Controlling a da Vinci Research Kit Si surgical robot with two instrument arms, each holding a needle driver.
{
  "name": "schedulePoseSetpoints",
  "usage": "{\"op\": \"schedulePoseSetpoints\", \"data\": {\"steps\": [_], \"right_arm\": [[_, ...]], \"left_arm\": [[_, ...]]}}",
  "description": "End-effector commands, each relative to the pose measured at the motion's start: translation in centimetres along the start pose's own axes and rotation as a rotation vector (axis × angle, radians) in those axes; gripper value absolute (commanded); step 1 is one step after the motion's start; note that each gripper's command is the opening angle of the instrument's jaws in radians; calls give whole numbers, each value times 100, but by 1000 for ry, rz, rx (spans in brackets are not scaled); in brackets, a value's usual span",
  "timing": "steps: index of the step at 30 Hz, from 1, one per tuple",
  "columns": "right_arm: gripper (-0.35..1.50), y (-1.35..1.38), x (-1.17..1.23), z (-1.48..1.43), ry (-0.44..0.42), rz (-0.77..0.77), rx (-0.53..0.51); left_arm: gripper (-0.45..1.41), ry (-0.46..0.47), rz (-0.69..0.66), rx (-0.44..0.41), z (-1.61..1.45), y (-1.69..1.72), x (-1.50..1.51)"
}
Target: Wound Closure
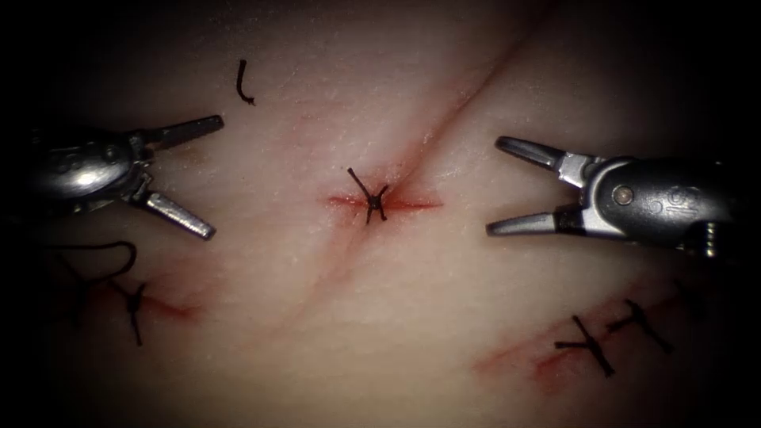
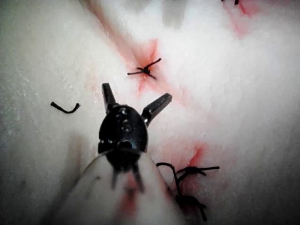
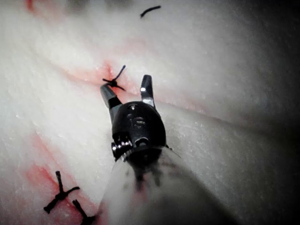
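Endoscope view: the left arm's steel gripper (image 1: 204,177) and the right arm's steel gripper (image 1: 493,186) are both spread wide and hold nothing. They flank a black thread knot (image 1: 372,200) tied across the short red cut (image 1: 412,204) in the pale tissue (image 1: 380,317), left gripper left of the cut, right gripper right. A loose black cut end of thread (image 1: 242,84) lies beyond the left gripper. The left wrist view adds a long curling thread tail (image 2: 168,169) at a nearby stitch.
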Motion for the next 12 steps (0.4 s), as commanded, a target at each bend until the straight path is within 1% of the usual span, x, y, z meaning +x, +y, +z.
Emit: {"op": "schedulePoseSetpoints", "data": {"steps": [1, 12], "right_arm": [[111, -5, -2, 9, 0, -2, 5], [109, -8, -2, 7, 0, -5, 9]], "left_arm": [[94, 6, -1, 7, 9, 1, -7], [93, 16, -5, 29, 11, 4, -1]]}}
